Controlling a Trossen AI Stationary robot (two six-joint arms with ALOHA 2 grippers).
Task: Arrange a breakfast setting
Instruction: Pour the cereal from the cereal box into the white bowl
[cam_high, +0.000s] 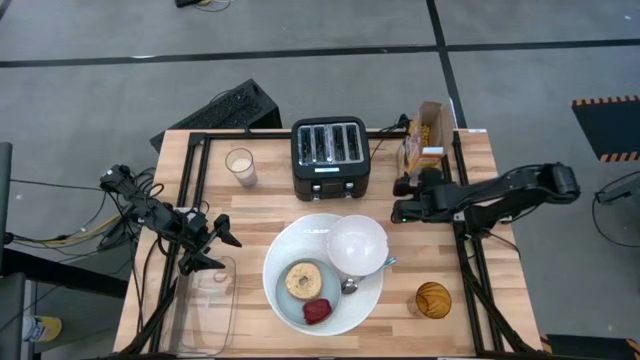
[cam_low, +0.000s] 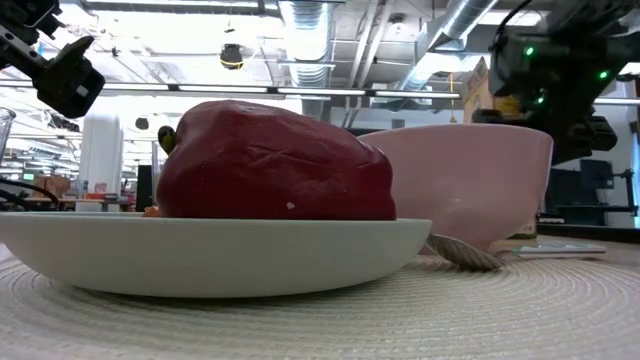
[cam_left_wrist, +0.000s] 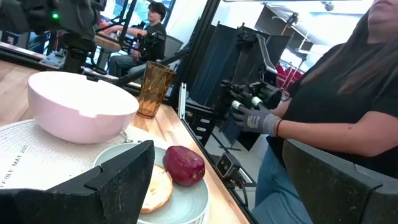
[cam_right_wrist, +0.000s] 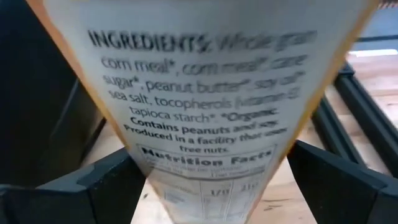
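Wooden surface (cam_high: 250, 205) carrying everything, with a black toaster (cam_high: 331, 157) at the back centre. Just in front of that, large round white placemat (cam_high: 290, 250), with smaller pale blue-grey plate (cam_high: 340, 310) lying on its near part. Pale pink bowl (cam_high: 357, 243) resting on the large placemat's right rear part, spoon (cam_high: 350, 284) just beside the bowl's near edge, bowl end toward the blue-grey plate. Orange cereal box (cam_high: 428, 140) standing upright at the back right corner, printed ingredients panel filling the right wrist view (cam_right_wrist: 199, 93). Right hand (cam_high: 407, 198) just in front of that box, fingers spread wide to either side of it, contact with the box not discernible. Left hand (cam_high: 215, 250) hovering left of the large placemat, fingers spread, nothing between them. Amber glass cup (cam_high: 433, 299) near the front right, well apart from the plate. Tan bagel (cam_high: 303, 280) lying flat on the blue-grey plate. Small red food piece (cam_high: 317, 311) just beside the bagel, nearer the front edge.
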